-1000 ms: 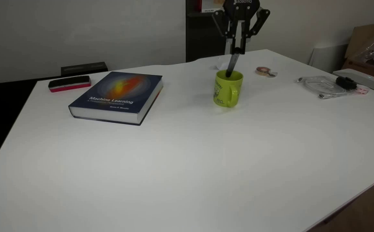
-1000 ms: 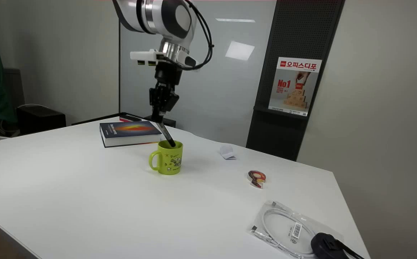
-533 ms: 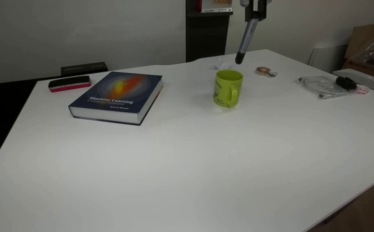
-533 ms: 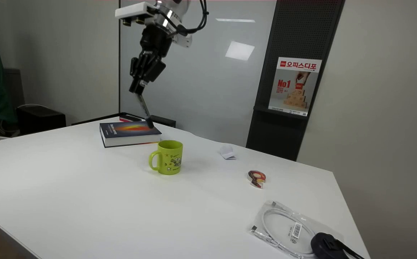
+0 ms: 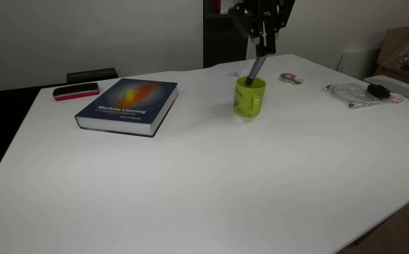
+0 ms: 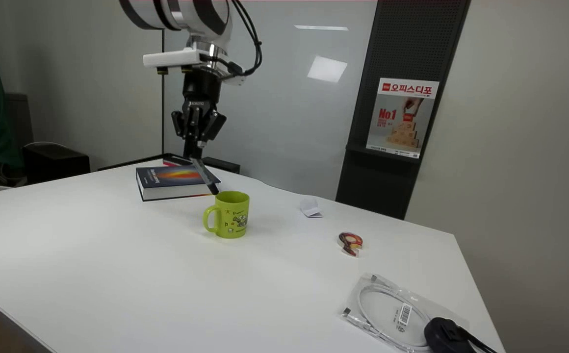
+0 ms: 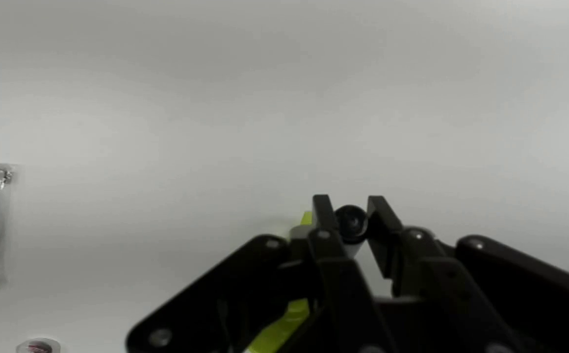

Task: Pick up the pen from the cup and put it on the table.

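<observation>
The tool [image 6: 194,154] grips the slanting pen [image 6: 205,176], whose round upper end shows only in the wrist view.

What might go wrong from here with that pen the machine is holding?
The pen slants in the gripper, held near its upper end, so it might swivel or slip.
In an exterior view its lower end shows close to the cup, so a careless move could bump the cup.
Its end looks round in the wrist view, so if let go above the table, it may roll.
</observation>
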You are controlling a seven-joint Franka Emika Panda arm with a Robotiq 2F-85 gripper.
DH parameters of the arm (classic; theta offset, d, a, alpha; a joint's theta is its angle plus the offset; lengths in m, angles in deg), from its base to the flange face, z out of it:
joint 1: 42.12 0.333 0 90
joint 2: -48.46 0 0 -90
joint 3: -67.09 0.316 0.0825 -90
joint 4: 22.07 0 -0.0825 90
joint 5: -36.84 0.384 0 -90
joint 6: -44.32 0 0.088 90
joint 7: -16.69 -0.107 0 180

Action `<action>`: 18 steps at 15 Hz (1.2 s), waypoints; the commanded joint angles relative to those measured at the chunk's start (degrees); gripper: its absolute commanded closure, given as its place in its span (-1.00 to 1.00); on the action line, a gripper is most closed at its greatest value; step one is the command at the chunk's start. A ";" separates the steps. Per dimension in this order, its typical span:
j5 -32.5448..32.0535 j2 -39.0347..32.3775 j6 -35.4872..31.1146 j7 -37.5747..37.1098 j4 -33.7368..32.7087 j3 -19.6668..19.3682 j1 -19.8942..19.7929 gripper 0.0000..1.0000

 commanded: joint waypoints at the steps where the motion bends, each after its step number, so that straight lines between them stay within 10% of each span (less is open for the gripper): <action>1: -2.99 -0.42 -11.70 -1.18 4.62 -0.01 1.50 0.89; 8: -9.21 1.02 -27.57 -2.43 12.13 -1.25 4.81 0.89; 18: -7.17 -1.92 -29.34 -0.39 15.07 -1.52 3.40 0.89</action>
